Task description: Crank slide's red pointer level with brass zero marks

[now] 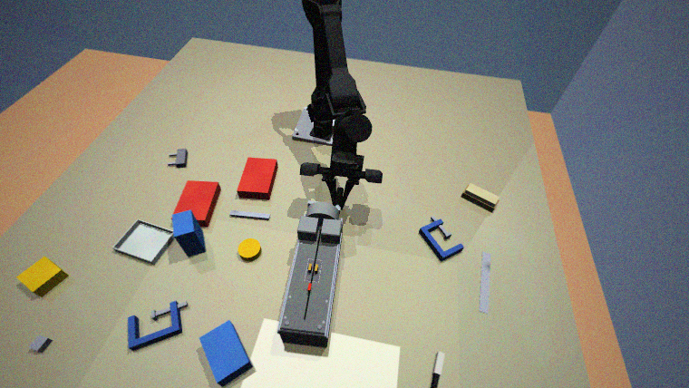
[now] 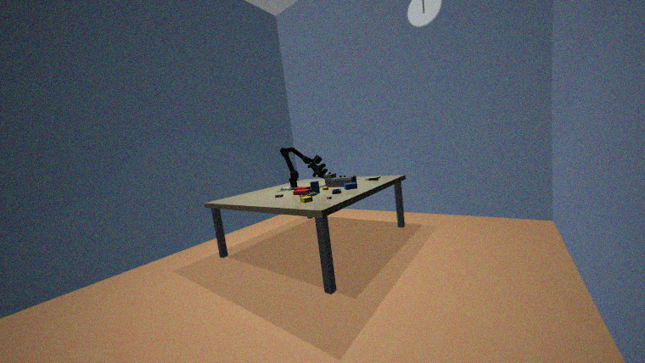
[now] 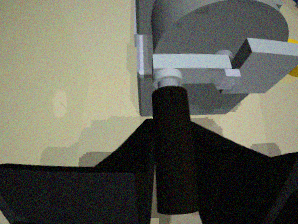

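Note:
The grey machine (image 1: 320,308) (image 2: 339,181) lies lengthwise on the table. Its red pointer (image 1: 309,286) sits in the slot, clearly nearer the machine's front end than the two brass zero marks (image 1: 313,268), so it is not level with them. The crank arm (image 3: 192,62) is a light grey bar at the machine's rear end. The dark crank handle (image 3: 174,150) stands out from it toward the wrist camera. My gripper (image 1: 338,206) (image 3: 164,125) is shut on the handle, one finger on each side. In the top view the fingers hide the handle.
Left of the machine are a yellow disc (image 1: 248,248), a grey bar (image 1: 249,215), a blue block (image 1: 189,232) and two red blocks (image 1: 257,177) (image 1: 196,201). A blue clamp (image 1: 433,240) lies to the right. A white sheet (image 1: 366,361) lies at the machine's front end.

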Robot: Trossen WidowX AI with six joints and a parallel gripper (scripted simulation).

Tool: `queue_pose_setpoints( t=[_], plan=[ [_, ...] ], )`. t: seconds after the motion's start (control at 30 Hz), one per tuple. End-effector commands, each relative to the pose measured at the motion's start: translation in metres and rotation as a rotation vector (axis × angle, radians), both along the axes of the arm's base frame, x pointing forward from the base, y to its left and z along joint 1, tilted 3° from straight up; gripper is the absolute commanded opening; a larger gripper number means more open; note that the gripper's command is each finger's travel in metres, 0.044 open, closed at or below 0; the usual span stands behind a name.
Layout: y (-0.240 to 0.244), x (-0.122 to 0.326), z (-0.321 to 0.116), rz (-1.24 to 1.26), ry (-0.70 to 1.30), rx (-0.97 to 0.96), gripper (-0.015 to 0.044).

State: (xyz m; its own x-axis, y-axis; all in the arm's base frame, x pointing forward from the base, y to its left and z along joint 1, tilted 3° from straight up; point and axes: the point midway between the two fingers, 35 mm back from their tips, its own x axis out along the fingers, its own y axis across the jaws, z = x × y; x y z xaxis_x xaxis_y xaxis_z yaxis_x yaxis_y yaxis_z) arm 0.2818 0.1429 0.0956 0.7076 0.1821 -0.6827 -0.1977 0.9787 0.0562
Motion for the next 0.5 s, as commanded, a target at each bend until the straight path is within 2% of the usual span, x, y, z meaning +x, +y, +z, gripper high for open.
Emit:
queue_pose_setpoints(
  t=[0.0,0.47],
  plan=[
    [-0.0001,-0.0001,0.0014,0.001,-0.003,0.002,0.0000],
    [0.0000,0.0000,0.0000,0.000,0.000,0.000,0.0000]
  ],
)
